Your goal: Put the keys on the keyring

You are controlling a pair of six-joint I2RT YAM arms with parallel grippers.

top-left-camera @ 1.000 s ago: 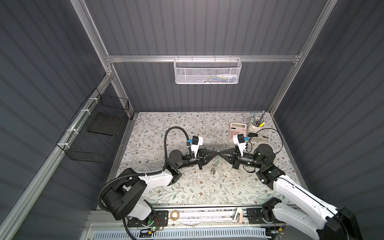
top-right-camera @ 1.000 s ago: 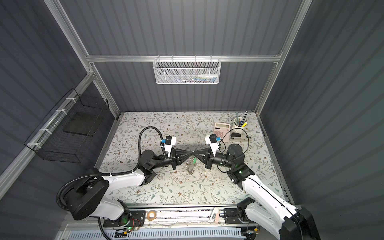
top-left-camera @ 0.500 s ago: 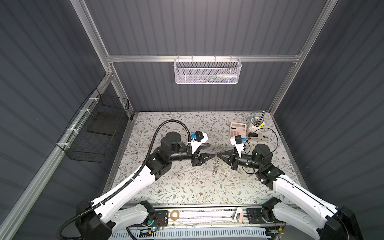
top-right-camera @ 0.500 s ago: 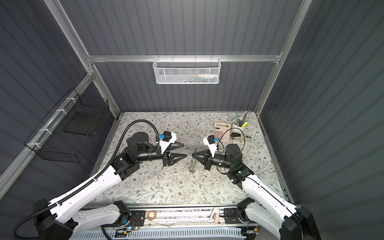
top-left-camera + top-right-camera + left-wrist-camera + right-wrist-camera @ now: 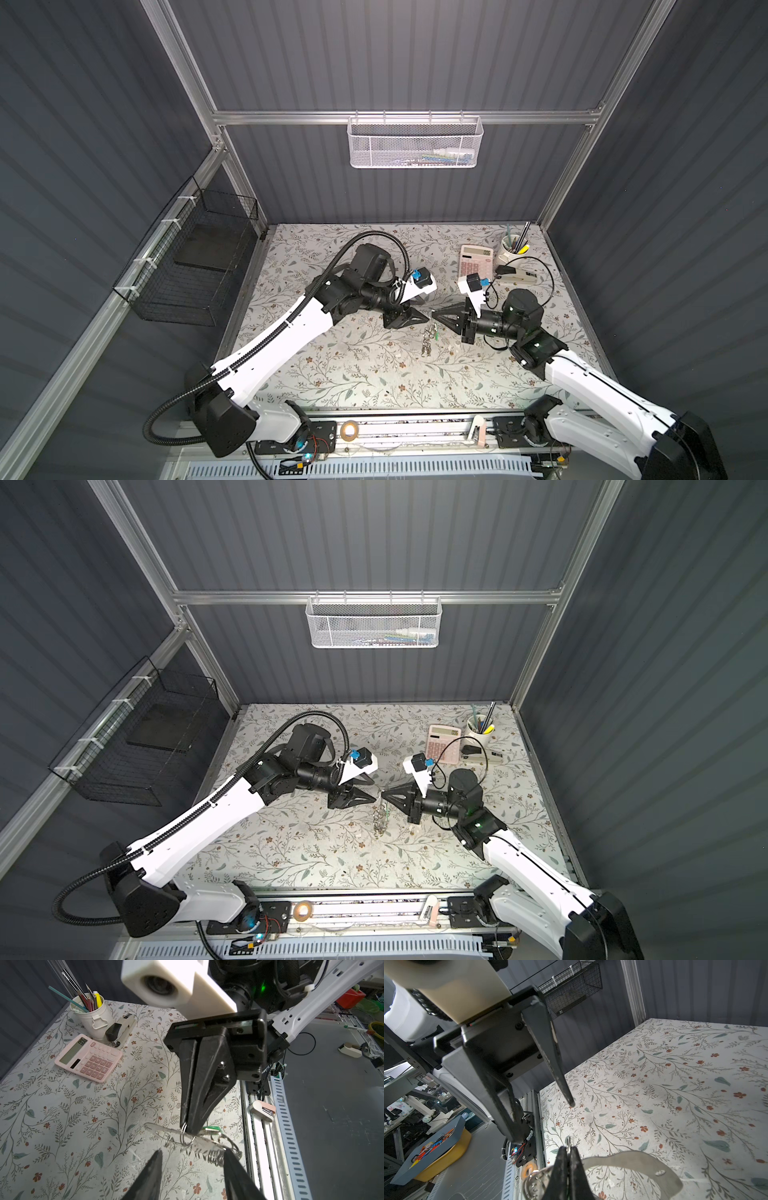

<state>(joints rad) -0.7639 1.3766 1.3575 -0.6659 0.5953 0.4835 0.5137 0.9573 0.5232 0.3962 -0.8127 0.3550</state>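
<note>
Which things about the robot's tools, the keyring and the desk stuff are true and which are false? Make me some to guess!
1. The right tool is pinched shut on a small ring of the keyring. True.
2. The left tool is holding the green key. False: it is open and empty; the key is over by the right tool's tip.
3. The pink calculator lies next to the stapler. True.
4. The pen cup has tipped over. False: it stands upright with pens inside.
5. A white mesh basket hangs on the back wall. True.
</note>
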